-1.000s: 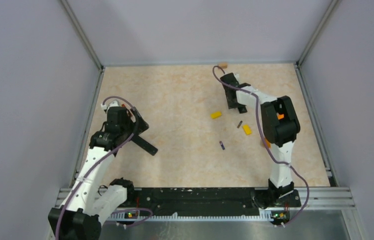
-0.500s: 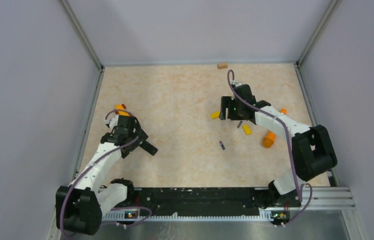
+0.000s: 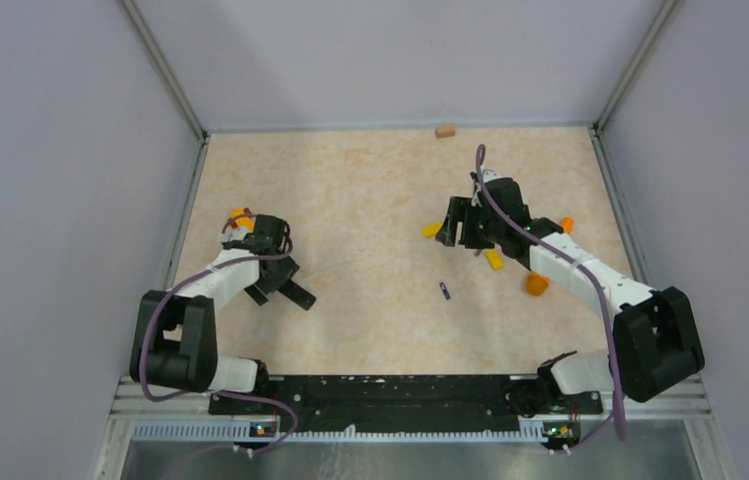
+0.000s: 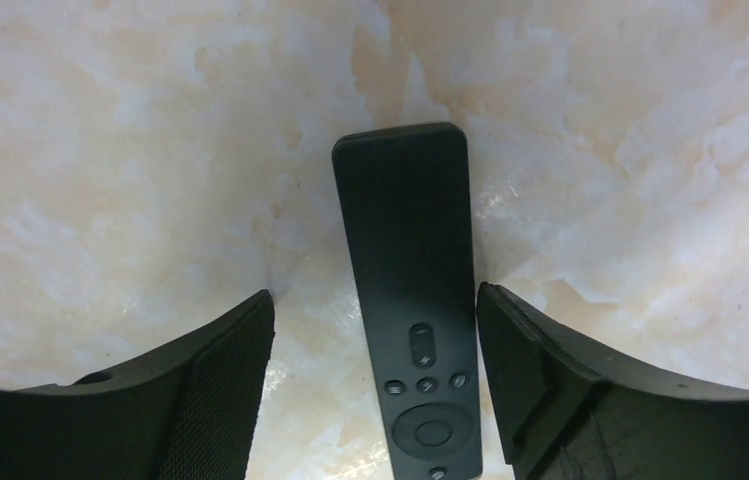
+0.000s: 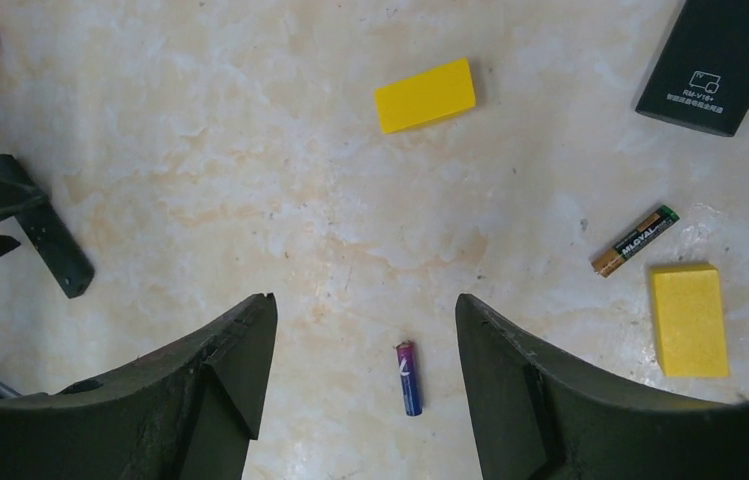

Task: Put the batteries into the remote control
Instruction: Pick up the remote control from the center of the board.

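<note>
The black remote control (image 4: 415, 300) lies flat on the table, buttons up, between the fingers of my left gripper (image 4: 375, 300). That gripper is open: its right finger is close to the remote's edge and a gap shows on the left. In the top view the remote (image 3: 298, 294) sticks out beyond the left gripper (image 3: 268, 280). A purple and blue battery (image 5: 408, 377) lies on the table below my open right gripper (image 5: 365, 300), apart from both fingers. A gold, black and green battery (image 5: 635, 241) lies further right. The purple battery (image 3: 445, 290) lies near the table's middle.
Two yellow blocks (image 5: 425, 95) (image 5: 688, 319) lie near the batteries. A flat black piece with white print (image 5: 715, 60) is at the right wrist view's top right. An orange cone (image 3: 537, 283) lies right of them, a small brown block (image 3: 444, 131) by the back wall.
The left arm has folded down, bringing its gripper low over the remote with the jaws somewhat narrower. The right arm has swung from the back toward the batteries, its jaws wider than a second ago.
</note>
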